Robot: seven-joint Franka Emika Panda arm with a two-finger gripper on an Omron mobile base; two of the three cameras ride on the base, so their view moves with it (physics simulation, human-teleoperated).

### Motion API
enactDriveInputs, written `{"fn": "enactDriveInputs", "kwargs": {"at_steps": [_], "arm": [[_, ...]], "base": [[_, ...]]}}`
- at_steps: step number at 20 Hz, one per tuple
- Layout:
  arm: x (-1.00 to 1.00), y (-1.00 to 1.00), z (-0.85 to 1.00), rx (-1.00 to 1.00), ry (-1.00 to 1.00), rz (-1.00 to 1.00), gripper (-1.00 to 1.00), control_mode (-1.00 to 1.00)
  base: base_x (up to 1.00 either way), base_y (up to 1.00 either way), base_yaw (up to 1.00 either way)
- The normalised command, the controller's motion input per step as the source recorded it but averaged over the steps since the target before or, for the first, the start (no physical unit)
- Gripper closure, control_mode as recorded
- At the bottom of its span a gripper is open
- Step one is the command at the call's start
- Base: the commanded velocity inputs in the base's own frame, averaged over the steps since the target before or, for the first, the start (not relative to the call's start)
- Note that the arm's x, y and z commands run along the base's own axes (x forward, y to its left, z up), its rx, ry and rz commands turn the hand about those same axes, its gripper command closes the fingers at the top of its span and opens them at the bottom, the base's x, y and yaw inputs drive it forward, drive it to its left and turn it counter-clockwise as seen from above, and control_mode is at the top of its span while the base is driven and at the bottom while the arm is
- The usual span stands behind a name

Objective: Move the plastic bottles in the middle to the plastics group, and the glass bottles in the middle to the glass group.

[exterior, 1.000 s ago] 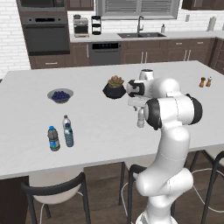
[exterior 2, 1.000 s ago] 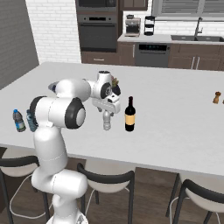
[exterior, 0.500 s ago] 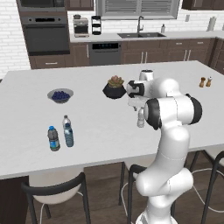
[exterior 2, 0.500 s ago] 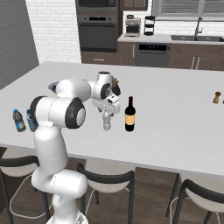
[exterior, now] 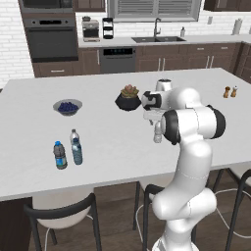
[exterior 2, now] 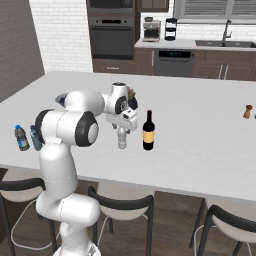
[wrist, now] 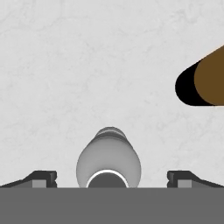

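While the hand (wrist: 109,177) hangs spread wide, the clear bottle (wrist: 108,161) stands directly beneath, between its fingers.

The arm folds forward, its tool (wrist: 109,177) pointing down, fingers spread wide.

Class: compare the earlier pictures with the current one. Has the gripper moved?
No. The gripper sits directly above the clear bottle, left of the dark wine bottle, just as before, jaws open.

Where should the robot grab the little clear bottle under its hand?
Probably around the clear bottle's round body, just under the white cap, coming straight down from above. It stands upright, and the open gripper already has one finger on each side of it.
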Motion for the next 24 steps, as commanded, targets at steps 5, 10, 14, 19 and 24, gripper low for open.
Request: {"fn": "enactDriveInputs", "kwargs": {"at_steps": [5, 10, 14, 19, 24], "arm": [[0.0, 0.0, -0.01, 0.0, -0.01, 0.0, 1.0, -1.0], [0.0, 0.0, 0.0, 0.0, 0.0, 0.0, 1.0, -1.0], [0.0, 0.0, 0.0, 0.0, 0.0, 0.0, 1.0, -1.0], [-0.09, 0.0, 0.02, 0.0, -0.02, 0.0, 1.0, -1.0], [-0.5, 0.45, 0.25, 0.0, -0.06, 0.03, 1.0, -1.0]], "base": [[0.0, 0.0, 0.0], [0.0, 0.0, 0.0], [0.0, 0.0, 0.0], [0.0, 0.0, 0.0], [0.0, 0.0, 0.0]]}}
